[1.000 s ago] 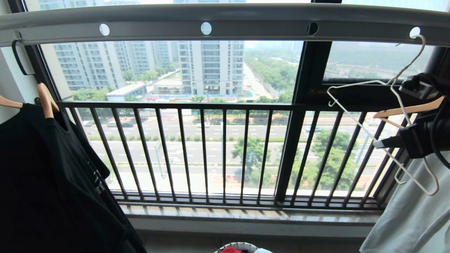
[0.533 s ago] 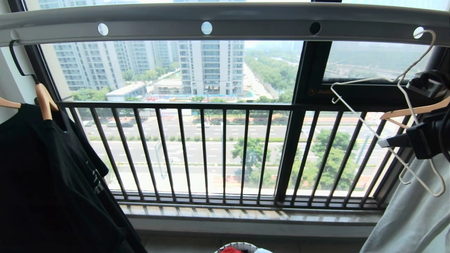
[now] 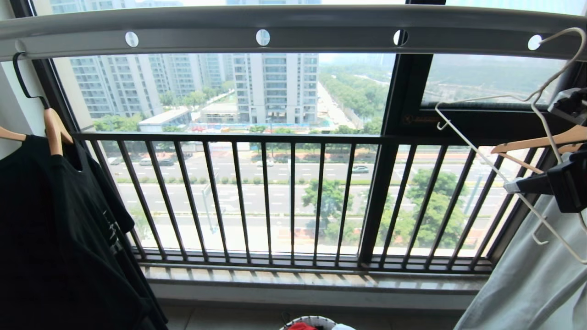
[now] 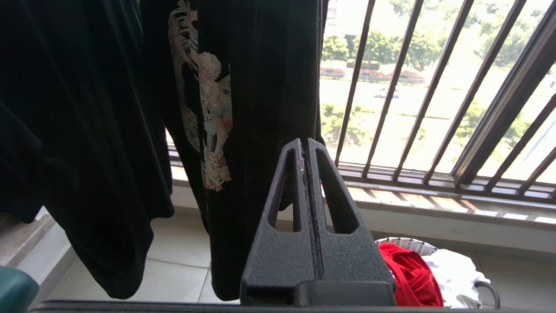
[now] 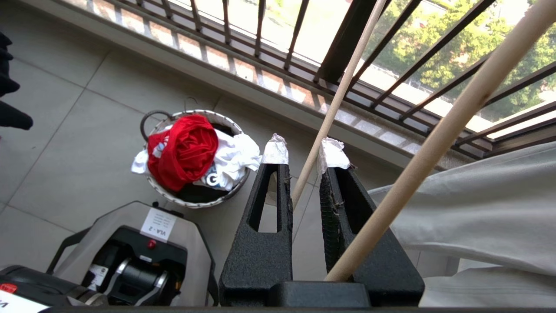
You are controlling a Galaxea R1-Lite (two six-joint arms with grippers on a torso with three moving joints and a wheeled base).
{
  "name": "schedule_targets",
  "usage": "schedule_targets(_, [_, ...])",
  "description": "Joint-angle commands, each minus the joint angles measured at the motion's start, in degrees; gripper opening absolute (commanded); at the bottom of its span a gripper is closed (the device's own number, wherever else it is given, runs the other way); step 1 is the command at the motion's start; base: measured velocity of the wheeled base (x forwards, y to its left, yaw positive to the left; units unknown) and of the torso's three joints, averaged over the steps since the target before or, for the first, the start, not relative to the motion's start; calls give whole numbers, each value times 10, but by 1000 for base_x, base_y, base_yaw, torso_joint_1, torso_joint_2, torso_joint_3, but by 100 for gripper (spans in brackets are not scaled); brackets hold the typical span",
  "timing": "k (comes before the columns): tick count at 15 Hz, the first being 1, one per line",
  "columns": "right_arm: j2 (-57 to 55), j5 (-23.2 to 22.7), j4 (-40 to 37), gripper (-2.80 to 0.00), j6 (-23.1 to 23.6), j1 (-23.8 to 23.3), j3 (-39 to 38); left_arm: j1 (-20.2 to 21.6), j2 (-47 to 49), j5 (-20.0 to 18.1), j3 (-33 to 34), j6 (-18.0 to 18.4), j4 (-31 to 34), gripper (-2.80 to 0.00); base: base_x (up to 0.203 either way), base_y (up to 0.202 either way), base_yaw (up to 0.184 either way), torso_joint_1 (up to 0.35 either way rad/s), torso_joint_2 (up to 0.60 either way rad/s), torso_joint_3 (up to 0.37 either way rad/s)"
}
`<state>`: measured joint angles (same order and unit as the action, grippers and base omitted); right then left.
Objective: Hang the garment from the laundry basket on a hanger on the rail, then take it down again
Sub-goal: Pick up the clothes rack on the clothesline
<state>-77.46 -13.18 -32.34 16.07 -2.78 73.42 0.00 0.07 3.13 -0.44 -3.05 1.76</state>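
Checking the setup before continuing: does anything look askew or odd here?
Yes: the white wire hanger dangles steeply tilted, its hook at the rail's far-right hole, a wooden rod running between the right gripper's fingers.

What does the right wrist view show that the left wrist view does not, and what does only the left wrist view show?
Only the right wrist view: the right gripper with a thin wooden rod running between its fingers, another wooden rod, pale grey cloth, and the robot's base.
Only the left wrist view: the shut left gripper and hanging black shirts, one with a pale print.
Both: the laundry basket holding the red garment and white cloth, and the window bars.
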Motion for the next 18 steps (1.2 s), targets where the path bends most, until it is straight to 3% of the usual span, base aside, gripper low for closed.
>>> schedule_targets(1, [28, -2, -1, -280, 9, 1, -15, 0, 0, 0, 0, 0, 0, -280, 0, 0, 0, 0, 0, 0])
schedule_targets(6, [73, -19, -1, -280, 10, 3, -35, 0, 0, 0, 0, 0, 0, -280, 0, 0, 0, 0, 0, 0])
schedule_targets(8, [97, -44, -1, -280, 11, 4, -52, 0, 0, 0, 0, -1, 0, -280, 0, 0, 0, 0, 0, 0])
schedule_targets(13, [136, -102, 1, -280, 65, 4, -133, 0, 0, 0, 0, 0, 0, -280, 0, 0, 0, 0, 0, 0])
schedule_targets(18, [131, -172, 15, -280, 64, 6, -168, 0, 0, 0, 0, 0, 0, -280, 0, 0, 0, 0, 0, 0])
